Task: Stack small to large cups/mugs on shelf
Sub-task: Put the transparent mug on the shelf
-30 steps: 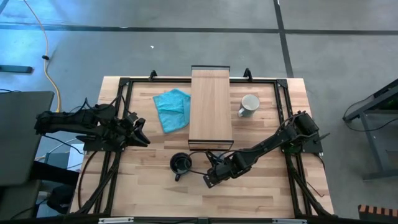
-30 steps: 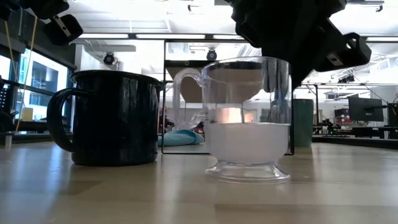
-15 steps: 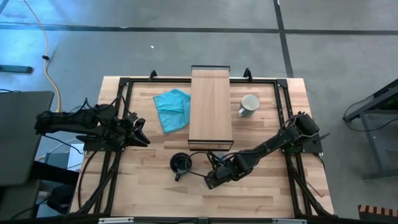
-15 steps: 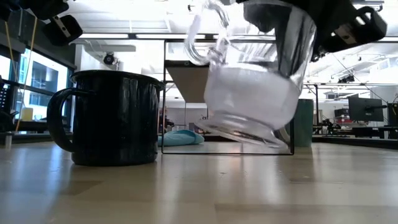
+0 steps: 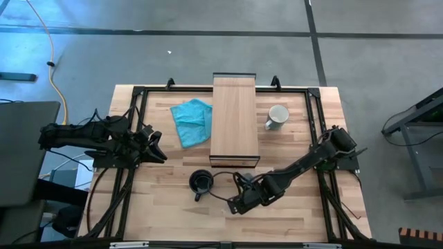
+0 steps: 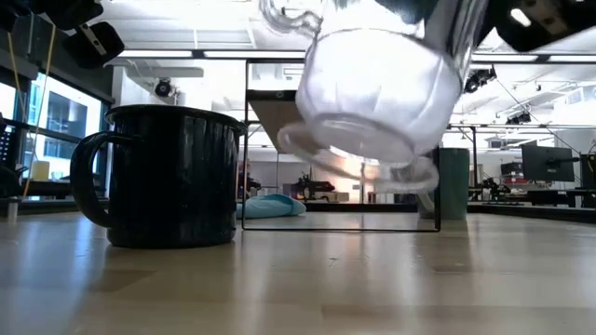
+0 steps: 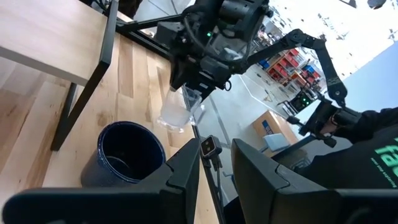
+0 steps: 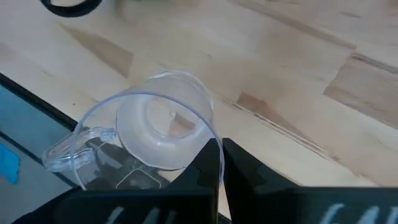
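Now lifted clear of the table and tilted, the glass cup (image 6: 377, 88) hangs pinched in the right gripper (image 5: 236, 204) at 6 o'clock of the shelf (image 5: 234, 119), freed for carrying, while the left gripper (image 5: 156, 147) waits part-open at 9 o'clock.

Shelf (image 5: 234, 126) at table (image 5: 173, 214) centre, running front to back. Cloth (image 5: 192, 121) just left of shelf, white mug (image 5: 277, 116) right of it. Black mug (image 5: 201, 182) before shelf's front left corner. Glass cup (image 6: 372, 93) right of black mug, lifted clear of table, tilted.
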Robot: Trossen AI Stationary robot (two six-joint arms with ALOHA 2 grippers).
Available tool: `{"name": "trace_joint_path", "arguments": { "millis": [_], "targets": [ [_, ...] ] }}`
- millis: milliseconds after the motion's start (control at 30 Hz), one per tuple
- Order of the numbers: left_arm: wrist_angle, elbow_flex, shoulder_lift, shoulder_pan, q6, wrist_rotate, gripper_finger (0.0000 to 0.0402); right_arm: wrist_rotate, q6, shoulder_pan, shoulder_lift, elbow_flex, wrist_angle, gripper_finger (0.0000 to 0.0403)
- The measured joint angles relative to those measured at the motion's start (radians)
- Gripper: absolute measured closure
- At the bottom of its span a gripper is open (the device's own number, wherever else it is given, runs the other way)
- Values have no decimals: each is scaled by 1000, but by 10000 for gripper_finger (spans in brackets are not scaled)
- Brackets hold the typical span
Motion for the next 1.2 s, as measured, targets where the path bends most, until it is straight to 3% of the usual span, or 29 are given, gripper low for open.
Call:
{"name": "trace_joint_path", "arguments": {
  "millis": [933,1200],
  "targets": [
    [0,0,0,0,41,-12,318,27,-53,-127,0,680,-736,403],
    [1,0,0,0,47,-47,318,18,-209,-239,-8,734,-734,403]
  ]
}}
